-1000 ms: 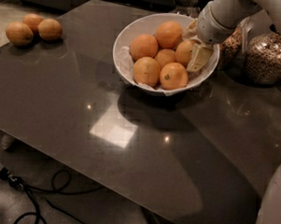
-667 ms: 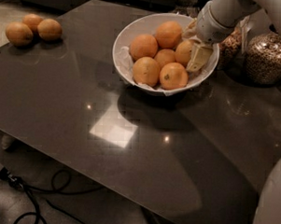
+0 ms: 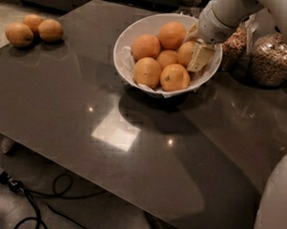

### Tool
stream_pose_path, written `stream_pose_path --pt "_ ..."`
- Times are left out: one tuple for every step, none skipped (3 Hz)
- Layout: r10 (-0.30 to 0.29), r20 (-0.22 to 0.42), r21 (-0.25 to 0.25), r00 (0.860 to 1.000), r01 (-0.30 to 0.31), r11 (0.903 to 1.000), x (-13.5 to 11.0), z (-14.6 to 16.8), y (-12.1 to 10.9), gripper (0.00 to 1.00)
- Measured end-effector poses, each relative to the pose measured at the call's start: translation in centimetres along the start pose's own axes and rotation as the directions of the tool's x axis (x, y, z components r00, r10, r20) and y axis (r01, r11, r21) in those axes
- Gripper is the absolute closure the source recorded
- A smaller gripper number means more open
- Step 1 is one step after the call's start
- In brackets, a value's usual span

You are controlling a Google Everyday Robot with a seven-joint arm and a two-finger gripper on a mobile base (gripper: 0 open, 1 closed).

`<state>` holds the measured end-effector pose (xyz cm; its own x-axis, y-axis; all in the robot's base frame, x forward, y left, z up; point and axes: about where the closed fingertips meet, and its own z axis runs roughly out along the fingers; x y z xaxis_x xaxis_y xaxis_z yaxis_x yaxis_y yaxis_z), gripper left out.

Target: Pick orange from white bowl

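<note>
The white bowl (image 3: pixel 132 35) with crumpled white paper lining stands at the back middle of the dark table and holds several oranges. My gripper (image 3: pixel 195 44) reaches down into the bowl's right side from the upper right. Its cream fingers (image 3: pixel 200 57) sit on either side of the orange (image 3: pixel 186 52) at the right of the pile and are still closing on it. That orange is half hidden by the near finger and still rests in the bowl. Another orange (image 3: pixel 175 77) with a tiny dark speck lies in front of it.
Three loose oranges (image 3: pixel 35 29) lie at the table's back left corner. Glass jars of grain (image 3: pixel 272 60) stand right of the bowl, close behind my arm. The dark tabletop (image 3: pixel 132 149) stretches toward me. Cables (image 3: pixel 30 197) lie on the floor below left.
</note>
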<state>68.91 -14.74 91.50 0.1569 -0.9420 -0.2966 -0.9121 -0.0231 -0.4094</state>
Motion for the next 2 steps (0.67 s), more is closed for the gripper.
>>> stream_pose_path --pt "0.003 0.003 -0.002 1.000 -0.003 1.0000 -0.12 0.06 0.00 0.96" --pt "0.003 0.003 -0.002 1.000 -0.003 1.0000 -0.12 0.06 0.00 1.00"
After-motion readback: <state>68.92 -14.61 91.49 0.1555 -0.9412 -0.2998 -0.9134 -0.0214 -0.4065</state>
